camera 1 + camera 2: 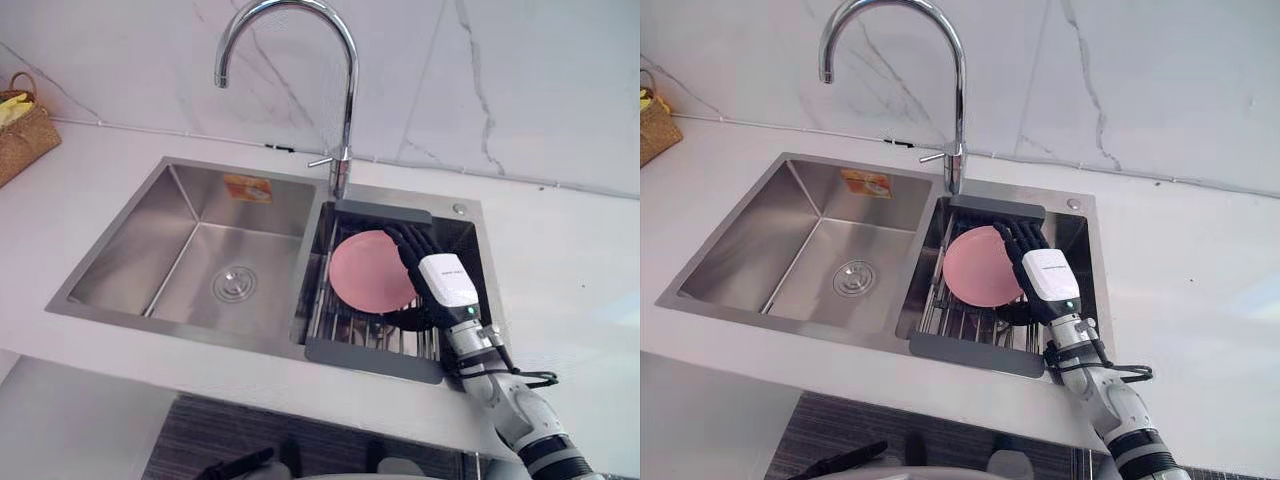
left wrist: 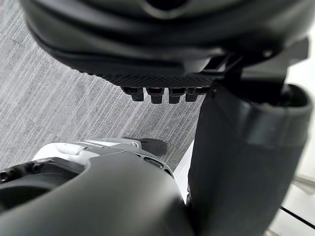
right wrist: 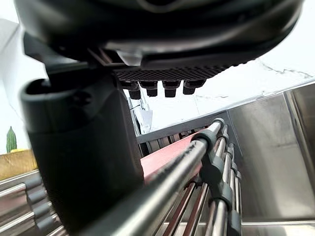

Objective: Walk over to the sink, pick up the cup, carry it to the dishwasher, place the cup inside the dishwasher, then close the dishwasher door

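The pink cup (image 1: pixel 368 270) leans in the drying rack (image 1: pixel 370 356) set across the right basin of the sink (image 1: pixel 180 200). It turns one round pink face up, and the rest of its shape is hard to make out. The right hand (image 1: pixel 445 285) lies at the cup's 3 o'clock side. Its dark fingers (image 1: pixel 408 242) reach toward 11 o'clock, over the cup's upper right edge. They are stretched out side by side, not curled, and they seem to rest against the rim.

A dark part of the hand sits at the cup's 5 o'clock, just under the edge, but I cannot tell whether it touches. In the right wrist view the thumb (image 3: pixel 78 157) stands out broadly. A rack rod crosses in front of the pink surface and hides most of it.

The faucet (image 1: pixel 348 100) rises at the cup's 12 o'clock. The left basin with its drain (image 1: pixel 234 284) lies at 9 o'clock. A woven basket (image 1: pixel 20 135) sits far off at 10 o'clock, cut by the frame edge, on the white counter (image 1: pixel 560 260).

The left hand (image 2: pixel 147 29) hangs over grey floor (image 2: pixel 49 98), fingers relaxed, holding nothing.
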Robot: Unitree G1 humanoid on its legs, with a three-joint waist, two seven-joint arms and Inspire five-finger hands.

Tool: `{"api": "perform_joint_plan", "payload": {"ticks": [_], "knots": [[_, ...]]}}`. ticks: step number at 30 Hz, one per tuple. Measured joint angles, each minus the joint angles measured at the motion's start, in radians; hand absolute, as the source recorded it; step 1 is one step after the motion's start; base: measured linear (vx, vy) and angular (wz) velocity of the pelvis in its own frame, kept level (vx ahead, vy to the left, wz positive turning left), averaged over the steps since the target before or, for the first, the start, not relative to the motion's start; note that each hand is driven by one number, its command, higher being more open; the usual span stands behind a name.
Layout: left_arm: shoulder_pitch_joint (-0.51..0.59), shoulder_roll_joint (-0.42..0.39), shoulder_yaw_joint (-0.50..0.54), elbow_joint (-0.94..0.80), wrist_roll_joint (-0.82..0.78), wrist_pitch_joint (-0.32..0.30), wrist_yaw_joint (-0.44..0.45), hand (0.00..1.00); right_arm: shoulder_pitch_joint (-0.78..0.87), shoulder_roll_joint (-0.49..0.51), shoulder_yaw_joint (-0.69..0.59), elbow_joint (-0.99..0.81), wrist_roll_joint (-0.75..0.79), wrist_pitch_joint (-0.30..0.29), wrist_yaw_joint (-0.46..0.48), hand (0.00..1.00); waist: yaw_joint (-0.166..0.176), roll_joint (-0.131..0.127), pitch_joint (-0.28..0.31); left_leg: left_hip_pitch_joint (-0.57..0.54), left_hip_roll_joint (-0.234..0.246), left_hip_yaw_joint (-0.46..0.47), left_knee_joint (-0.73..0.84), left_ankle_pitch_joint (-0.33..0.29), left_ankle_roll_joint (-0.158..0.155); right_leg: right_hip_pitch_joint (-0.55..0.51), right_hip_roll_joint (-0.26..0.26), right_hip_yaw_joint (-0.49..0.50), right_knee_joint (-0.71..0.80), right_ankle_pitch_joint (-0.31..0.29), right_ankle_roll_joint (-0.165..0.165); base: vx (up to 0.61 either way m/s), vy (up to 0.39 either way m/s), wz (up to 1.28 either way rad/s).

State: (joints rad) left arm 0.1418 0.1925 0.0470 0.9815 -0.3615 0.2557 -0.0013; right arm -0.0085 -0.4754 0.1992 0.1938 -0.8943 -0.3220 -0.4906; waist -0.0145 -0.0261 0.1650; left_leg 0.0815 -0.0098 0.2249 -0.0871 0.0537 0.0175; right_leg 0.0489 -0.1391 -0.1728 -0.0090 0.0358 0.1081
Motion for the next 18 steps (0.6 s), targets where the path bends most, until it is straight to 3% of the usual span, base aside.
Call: {"api": "perform_joint_plan", "payload": {"ticks": [18], "knots": [[-0.004, 0.0, -0.014, -0.004, 0.009, -0.004, -0.004, 1.0, 0.021, 0.014, -0.048, 0.013, -0.049, -0.024, -0.078, 1.0, 0.015, 0.01, 0.001, 0.0, -0.002, -0.019, 0.0, 0.002, -0.001, 0.011, -0.002, -0.019, 0.0, 0.0, 0.0, 0.0, -0.002, 0.02]]}}
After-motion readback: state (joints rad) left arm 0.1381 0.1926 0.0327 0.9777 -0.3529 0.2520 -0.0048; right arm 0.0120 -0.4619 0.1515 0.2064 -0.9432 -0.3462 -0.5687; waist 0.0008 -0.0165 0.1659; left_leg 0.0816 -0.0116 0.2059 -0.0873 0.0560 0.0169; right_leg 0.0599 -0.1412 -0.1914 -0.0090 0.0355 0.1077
